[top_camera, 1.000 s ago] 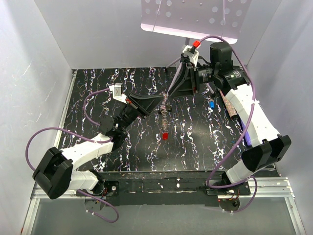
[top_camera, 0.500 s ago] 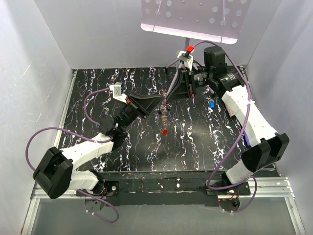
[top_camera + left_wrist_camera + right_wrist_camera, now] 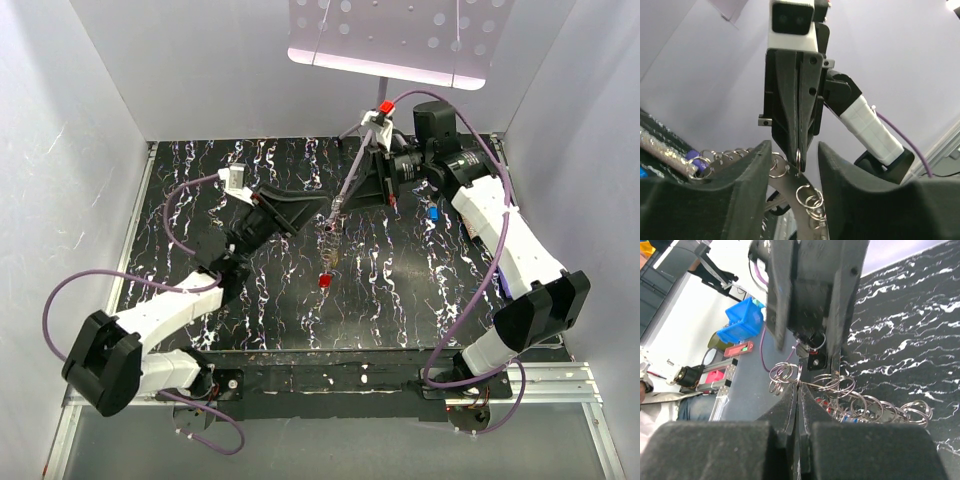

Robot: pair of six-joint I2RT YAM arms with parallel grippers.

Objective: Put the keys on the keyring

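The keyring (image 3: pixel 328 245) hangs as a thin beaded strand above the middle of the table, with a small red piece (image 3: pixel 323 281) at its lower end. My right gripper (image 3: pixel 340 203) is shut on the strand's top; in the right wrist view its fingertips (image 3: pixel 798 387) pinch one small ring of the keyring (image 3: pixel 860 400). My left gripper (image 3: pixel 318 212) stands open just left of that spot. In the left wrist view its fingers (image 3: pixel 747 180) flank the keyring (image 3: pixel 810 200) without gripping it. A blue-headed key (image 3: pixel 433 213) lies on the table under the right arm.
The black marbled table (image 3: pixel 250 300) has white walls on the left, the right and behind. A perforated white plate (image 3: pixel 400 35) on a stand hangs over the far edge. A glittery strip (image 3: pixel 660 145) lies on the table at the left of the left wrist view.
My right gripper has shut on the top of the keyring. My left gripper has let go, opened and drawn back a little to the left. The hanging strand has swung slightly left.
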